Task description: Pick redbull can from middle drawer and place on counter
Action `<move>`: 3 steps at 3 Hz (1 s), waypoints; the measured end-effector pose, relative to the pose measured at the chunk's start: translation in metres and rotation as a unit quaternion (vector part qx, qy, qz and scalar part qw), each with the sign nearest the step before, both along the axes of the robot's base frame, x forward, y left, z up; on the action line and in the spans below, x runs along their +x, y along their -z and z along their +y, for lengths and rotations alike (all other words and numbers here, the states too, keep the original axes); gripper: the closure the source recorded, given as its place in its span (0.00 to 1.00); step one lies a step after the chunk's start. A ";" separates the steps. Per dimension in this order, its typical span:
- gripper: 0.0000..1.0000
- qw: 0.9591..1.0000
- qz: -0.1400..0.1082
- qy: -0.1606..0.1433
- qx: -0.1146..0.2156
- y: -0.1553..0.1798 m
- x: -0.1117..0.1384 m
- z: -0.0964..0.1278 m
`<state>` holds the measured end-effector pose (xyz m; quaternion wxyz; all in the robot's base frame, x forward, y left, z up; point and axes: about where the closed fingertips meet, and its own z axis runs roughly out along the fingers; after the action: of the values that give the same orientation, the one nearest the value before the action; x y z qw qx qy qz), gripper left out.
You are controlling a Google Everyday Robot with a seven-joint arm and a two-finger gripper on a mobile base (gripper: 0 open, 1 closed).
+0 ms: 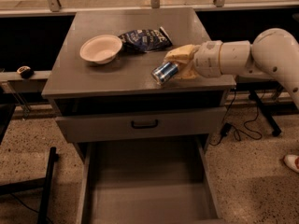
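Observation:
My gripper [176, 65] reaches in from the right and is shut on the redbull can [163, 73], a slim blue-and-silver can held tilted on its side. The can hangs just above the counter [88, 76], over its right front part; I cannot tell whether it touches the surface. The middle drawer [147, 190] is pulled open below, a deep grey box with a bare flat bottom.
A cream bowl [101, 48] and a dark blue snack bag [144, 39] lie on the back of the counter. A shut drawer front with a black handle [144, 123] sits above the open drawer. Cables [247, 120] trail on the floor to the right.

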<state>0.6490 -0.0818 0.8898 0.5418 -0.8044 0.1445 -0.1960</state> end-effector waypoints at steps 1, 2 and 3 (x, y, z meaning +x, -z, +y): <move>1.00 0.999 0.031 0.031 -0.023 0.012 0.021 0.000; 0.73 0.994 0.072 0.056 -0.056 0.040 0.034 -0.004; 0.50 0.994 0.072 0.056 -0.056 0.040 0.034 -0.004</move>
<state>0.6833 -0.0855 0.8501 0.4721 -0.8361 0.2168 -0.1759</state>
